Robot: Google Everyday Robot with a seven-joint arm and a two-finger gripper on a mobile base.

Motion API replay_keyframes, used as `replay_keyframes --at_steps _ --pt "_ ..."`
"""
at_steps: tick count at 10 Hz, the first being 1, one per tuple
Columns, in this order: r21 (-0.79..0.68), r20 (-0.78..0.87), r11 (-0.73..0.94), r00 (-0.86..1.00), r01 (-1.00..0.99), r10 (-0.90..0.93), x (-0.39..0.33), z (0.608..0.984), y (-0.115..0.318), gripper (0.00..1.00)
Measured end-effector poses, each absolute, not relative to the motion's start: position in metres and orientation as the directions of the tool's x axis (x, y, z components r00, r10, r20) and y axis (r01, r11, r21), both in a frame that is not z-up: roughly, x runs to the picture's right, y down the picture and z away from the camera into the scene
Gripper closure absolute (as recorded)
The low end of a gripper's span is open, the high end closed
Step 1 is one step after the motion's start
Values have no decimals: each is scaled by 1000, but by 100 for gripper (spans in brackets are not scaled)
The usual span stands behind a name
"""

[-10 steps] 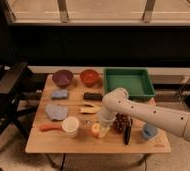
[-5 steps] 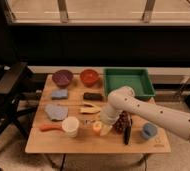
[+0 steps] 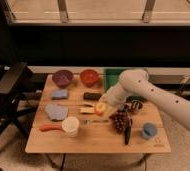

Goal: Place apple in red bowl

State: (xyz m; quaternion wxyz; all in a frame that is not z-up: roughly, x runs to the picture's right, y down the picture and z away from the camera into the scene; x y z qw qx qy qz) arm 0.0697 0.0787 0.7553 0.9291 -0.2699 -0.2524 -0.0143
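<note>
The apple (image 3: pixel 100 108), small and yellow-orange, is on the middle of the wooden table (image 3: pixel 48 142), beside a yellowish item. My gripper (image 3: pixel 103 104) reaches down from the white arm (image 3: pixel 138 85) on the right and is shut beside the apple. The red bowl (image 3: pixel 89 76) stands at the back of the table, behind the apple and slightly to its left, and holds nothing I can see.
A purple bowl (image 3: pixel 62 77) stands left of the red bowl. A green bin (image 3: pixel 113 76) is half hidden behind the arm. A white cup (image 3: pixel 70 126), dark grapes (image 3: pixel 119 120), a blue cup (image 3: pixel 149 131), a grey cloth (image 3: pixel 56 111) and a blue sponge (image 3: pixel 59 94) lie around.
The apple has left its spot beside the white cup and moved toward the back of the table. The arm's elbow swung right and up.
</note>
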Motion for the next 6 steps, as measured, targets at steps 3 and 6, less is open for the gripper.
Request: replay_keyframes --at_steps 3,6 --pt "-478 485 865 867 151 116 72 750 58 100" --pt "-459 493 867 868 195 66 74 749 52 100"
